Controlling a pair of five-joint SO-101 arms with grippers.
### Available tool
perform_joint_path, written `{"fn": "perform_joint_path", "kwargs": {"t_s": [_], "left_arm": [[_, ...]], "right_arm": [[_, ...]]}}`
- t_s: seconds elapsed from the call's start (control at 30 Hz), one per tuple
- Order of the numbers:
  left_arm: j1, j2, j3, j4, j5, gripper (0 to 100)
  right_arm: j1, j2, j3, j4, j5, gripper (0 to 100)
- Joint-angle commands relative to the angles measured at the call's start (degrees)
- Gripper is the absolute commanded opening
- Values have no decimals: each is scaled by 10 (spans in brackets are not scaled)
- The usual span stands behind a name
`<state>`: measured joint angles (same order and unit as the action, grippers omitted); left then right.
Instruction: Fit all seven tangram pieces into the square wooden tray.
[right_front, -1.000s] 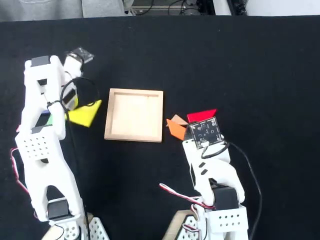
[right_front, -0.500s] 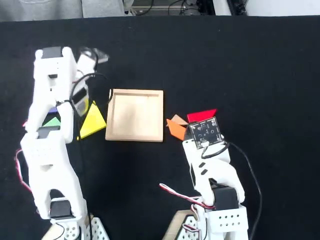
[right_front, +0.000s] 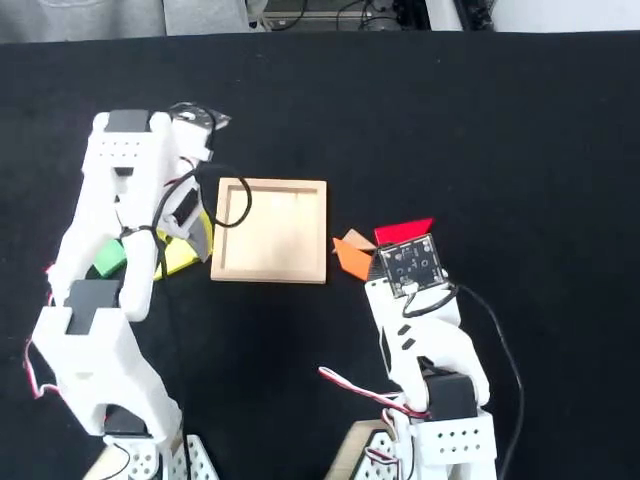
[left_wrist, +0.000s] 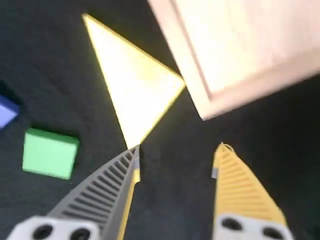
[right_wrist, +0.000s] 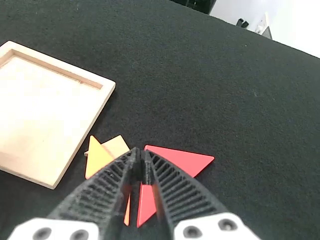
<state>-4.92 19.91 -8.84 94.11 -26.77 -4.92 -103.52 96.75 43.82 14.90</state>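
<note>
Left gripper (left_wrist: 178, 147) is spread wide, nothing in it, one fingertip right at the yellow triangle piece (left_wrist: 135, 92) lying just beside the square wooden tray (right_front: 268, 230). Right gripper (right_wrist: 138, 151) is pinched closed on nothing, over the red triangle piece (right_wrist: 180, 160) on the tray's other side.

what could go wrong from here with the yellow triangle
1. The open left gripper has one finger at the tip of the yellow triangle; closing may just slide the flat piece.
2. Its corner sits by the wall of the tray, so a push could jam it there or shift the tray.
</note>
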Motion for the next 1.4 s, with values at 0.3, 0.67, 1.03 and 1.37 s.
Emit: {"fn": "perform_joint_path", "kwargs": {"t_s": [0.3, 0.67, 1.03, 1.37], "left_arm": [[-21, 69, 23, -162, 34, 249], [-22, 90, 29, -193, 69, 249], [-75, 84, 23, -215, 70, 252], [-68, 90, -116, -52, 131, 254]], "right_arm": [[10, -44, -2, 2, 4, 12], [8, -44, -2, 2, 4, 12], [8, -44, -2, 2, 4, 12], [8, -44, -2, 2, 4, 12]]}}
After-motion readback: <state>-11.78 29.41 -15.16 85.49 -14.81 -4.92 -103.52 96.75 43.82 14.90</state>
